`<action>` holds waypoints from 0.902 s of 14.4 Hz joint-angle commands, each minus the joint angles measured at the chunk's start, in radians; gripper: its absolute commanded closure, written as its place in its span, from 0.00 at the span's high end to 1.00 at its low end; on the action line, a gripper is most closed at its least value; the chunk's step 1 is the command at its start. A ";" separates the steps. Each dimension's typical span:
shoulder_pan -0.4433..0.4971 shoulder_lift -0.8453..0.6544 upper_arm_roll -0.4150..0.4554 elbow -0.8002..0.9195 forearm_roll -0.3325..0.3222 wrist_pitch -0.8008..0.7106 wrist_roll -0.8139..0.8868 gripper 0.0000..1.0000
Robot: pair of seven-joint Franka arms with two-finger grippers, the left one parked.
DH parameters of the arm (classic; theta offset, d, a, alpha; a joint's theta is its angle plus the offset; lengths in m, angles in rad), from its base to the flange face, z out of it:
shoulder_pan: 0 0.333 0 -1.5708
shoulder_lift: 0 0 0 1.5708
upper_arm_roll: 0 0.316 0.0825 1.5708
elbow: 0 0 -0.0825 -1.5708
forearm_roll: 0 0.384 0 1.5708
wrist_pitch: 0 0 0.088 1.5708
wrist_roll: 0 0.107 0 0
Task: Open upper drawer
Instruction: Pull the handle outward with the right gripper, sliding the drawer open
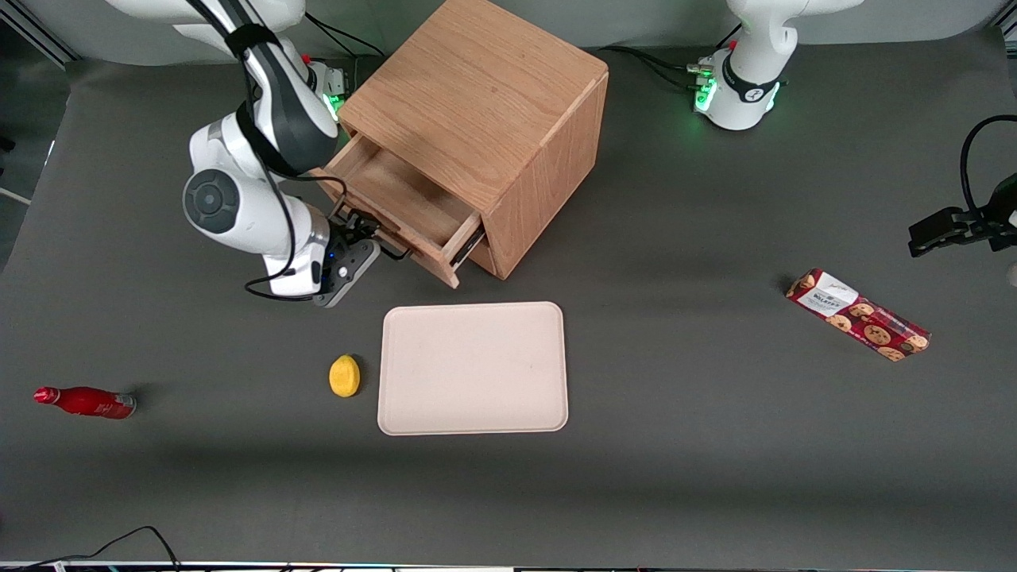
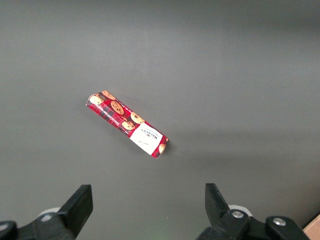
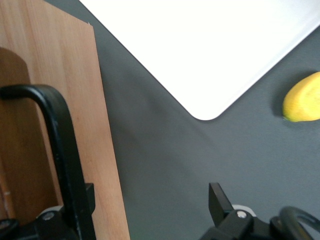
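Nearest the front camera lie one red bottle (image 1: 83, 401) toward the working arm's end, one lemon (image 1: 344, 375) at 9 o'clock of the single cream tray (image 1: 473, 413), and one cookie packet (image 1: 858, 315) out at 3 o'clock, all well apart from the cabinet and so probably not in the pull's way. At 11 o'clock of the tray, the gripper (image 1: 380, 241) sits at the black handle (image 3: 57, 140), fingers spread, with the bar against one finger and not pinched, apparently hooked to draw it. Farther off, the upper drawer (image 1: 429, 258) stands partly drawn out of the one wooden cabinet (image 1: 477, 103), its tray bare.
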 commanded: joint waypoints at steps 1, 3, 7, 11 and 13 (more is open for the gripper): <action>-0.002 0.022 -0.036 0.025 -0.017 0.001 -0.058 1.00; -0.006 0.022 -0.051 0.037 -0.017 0.001 -0.075 1.00; -0.013 0.045 -0.079 0.071 -0.017 0.001 -0.097 1.00; -0.013 0.061 -0.114 0.093 -0.017 0.001 -0.133 1.00; -0.013 0.073 -0.117 0.116 -0.017 0.001 -0.134 1.00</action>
